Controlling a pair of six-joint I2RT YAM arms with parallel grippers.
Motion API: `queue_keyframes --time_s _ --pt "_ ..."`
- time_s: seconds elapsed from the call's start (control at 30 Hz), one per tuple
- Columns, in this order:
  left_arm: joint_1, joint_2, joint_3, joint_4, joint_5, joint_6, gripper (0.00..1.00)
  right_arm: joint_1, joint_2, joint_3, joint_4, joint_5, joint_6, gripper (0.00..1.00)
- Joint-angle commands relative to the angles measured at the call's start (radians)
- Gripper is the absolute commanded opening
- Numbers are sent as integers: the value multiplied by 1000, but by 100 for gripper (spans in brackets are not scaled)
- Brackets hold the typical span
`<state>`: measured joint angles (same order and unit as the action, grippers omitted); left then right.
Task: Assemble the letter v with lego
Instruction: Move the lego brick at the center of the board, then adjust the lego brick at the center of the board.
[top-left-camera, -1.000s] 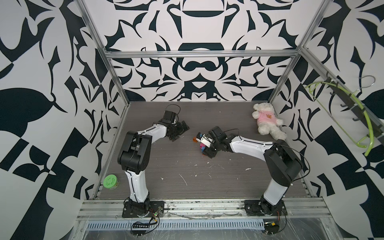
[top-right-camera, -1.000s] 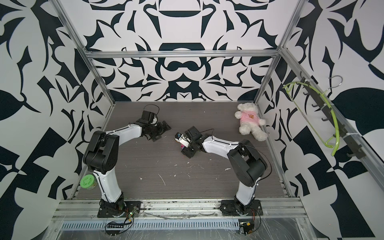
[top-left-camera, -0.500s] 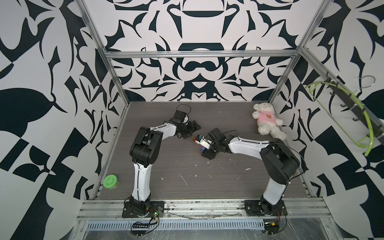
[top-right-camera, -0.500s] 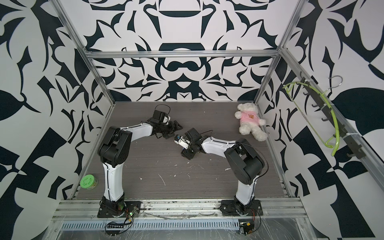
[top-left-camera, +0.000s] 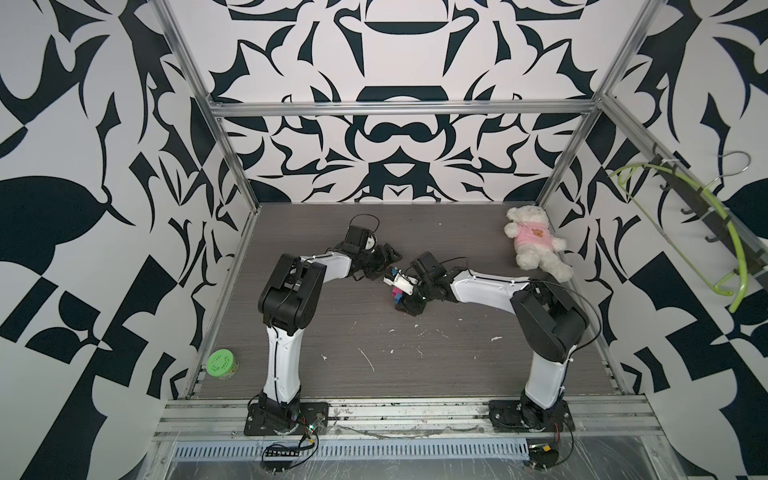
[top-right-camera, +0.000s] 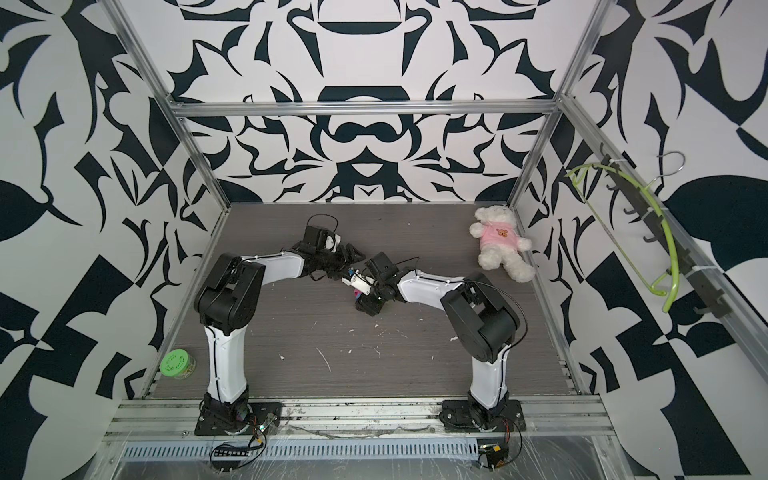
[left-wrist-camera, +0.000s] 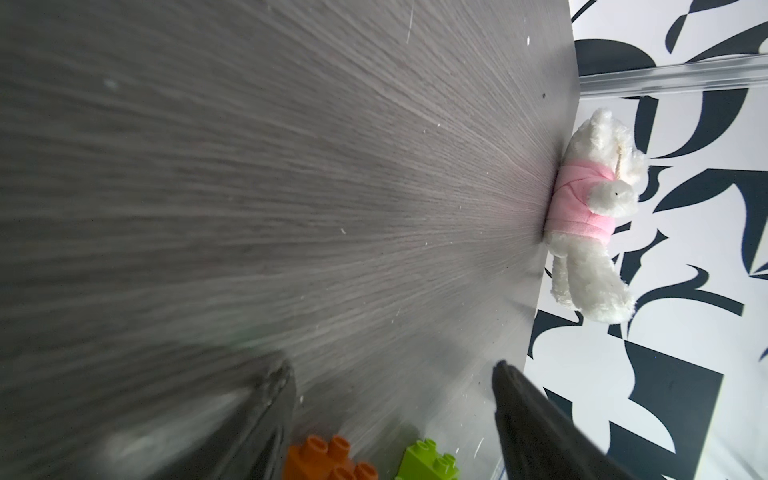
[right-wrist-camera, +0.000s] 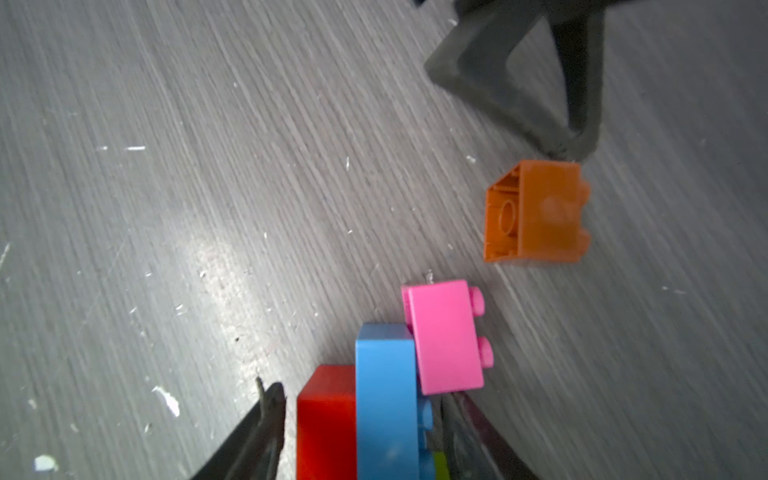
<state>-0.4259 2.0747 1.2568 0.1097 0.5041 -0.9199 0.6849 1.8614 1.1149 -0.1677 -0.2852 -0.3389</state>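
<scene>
Right gripper (right-wrist-camera: 363, 395) clamps joined red-blue-pink plastic bricks (right-wrist-camera: 386, 374); left gripper (left-wrist-camera: 392, 365), jaws apart at eleven o'clock, must next pinch square orange studded brick (right-wrist-camera: 540, 212).

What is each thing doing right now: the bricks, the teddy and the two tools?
red brick: on its side, flat against the blue brick.
blue brick: sandwiched between red and pink.
pink brick: against the blue brick, slightly tilted.
orange brick: loose, on its side on the table.
left tool: open, orange brick between its jaws.
right tool: jaws either side of the red and blue bricks; grip unclear.
teddy bear: lying on the table.
</scene>
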Motion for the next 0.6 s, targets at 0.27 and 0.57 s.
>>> queue_keyframes --time_s 0.27,0.57 --pt "-16 -53 -133 41 33 -49 77 -4 20 55 21 -16 -20 62" --pt "-11 -107 -170 -2 -6 -32 82 -33 8 71 -37 2 -58 62"
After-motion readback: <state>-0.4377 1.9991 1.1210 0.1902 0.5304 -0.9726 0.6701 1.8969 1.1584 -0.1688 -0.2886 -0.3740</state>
